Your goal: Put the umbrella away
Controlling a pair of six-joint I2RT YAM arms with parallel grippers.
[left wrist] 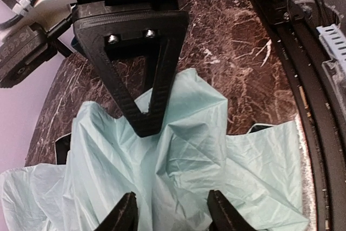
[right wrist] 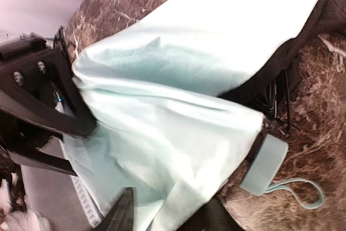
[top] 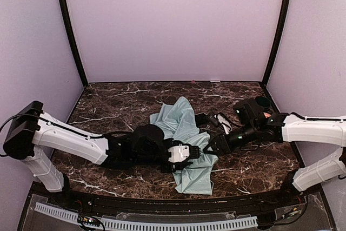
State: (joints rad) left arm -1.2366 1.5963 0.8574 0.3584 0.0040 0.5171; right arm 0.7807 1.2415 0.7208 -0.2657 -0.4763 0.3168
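Observation:
The umbrella (top: 186,133) lies half folded in the middle of the marble table, its pale mint canopy spread loose and crumpled. My left gripper (top: 190,153) is open just above the canopy (left wrist: 178,166), with both fingertips (left wrist: 128,215) over the fabric. My right gripper (top: 214,144) comes in from the right. Its fingers (right wrist: 123,212) stand apart with a fold of canopy (right wrist: 162,133) lying between them. The mint handle (right wrist: 265,163) with its thin cord (right wrist: 303,196) lies on the table beside the fabric, with the black ribs (right wrist: 270,87) above it. One right finger (left wrist: 146,79) rests on the canopy in the left wrist view.
A dark cup (top: 263,103) stands at the back right behind my right arm. A black rail (left wrist: 319,112) and a white slotted strip (top: 162,223) run along the table's near edge. Purple walls enclose the table on three sides.

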